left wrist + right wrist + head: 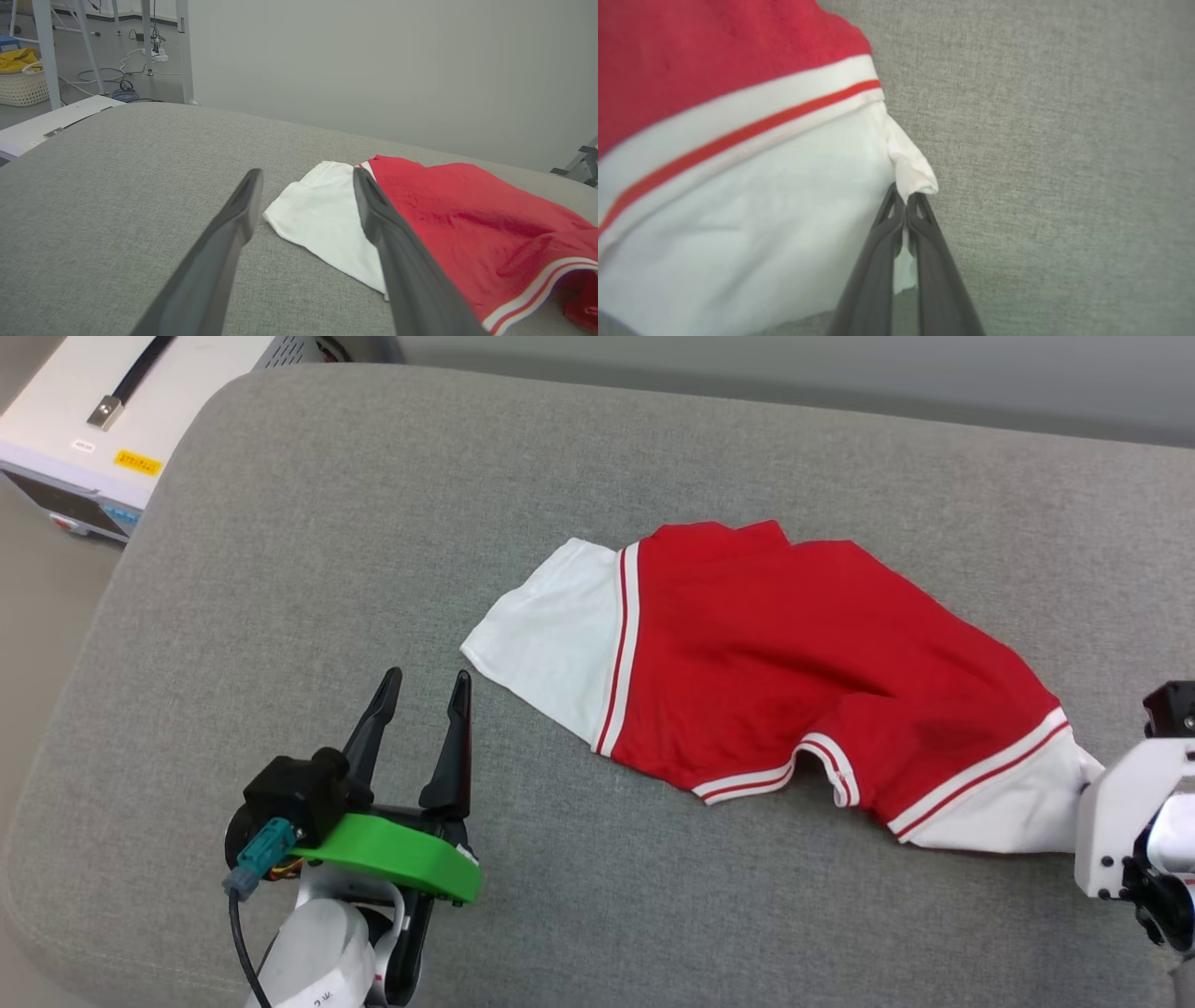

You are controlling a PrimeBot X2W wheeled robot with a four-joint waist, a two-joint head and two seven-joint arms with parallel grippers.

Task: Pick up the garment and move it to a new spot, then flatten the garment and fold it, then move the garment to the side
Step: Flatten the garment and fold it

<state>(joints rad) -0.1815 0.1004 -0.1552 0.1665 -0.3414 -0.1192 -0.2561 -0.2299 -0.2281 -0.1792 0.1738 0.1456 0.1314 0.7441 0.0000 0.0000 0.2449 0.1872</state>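
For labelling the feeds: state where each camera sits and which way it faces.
Head view: on the head, facing down at the garment on the cushion; left gripper, right arm show.
Left wrist view: left wrist, facing along its open fingers toward the garment.
Right wrist view: right wrist, facing down; right gripper pinches the garment.
All share the garment.

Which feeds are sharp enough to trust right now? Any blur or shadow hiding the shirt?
Head view: sharp, evenly lit, one soft shadow across the shirt. Left wrist view: the open left claw looks soft up close, the shirt beyond is clear. Right wrist view: shirt blurred, grey cushion crisper, right claw visibly shut on the white sleeve corner.
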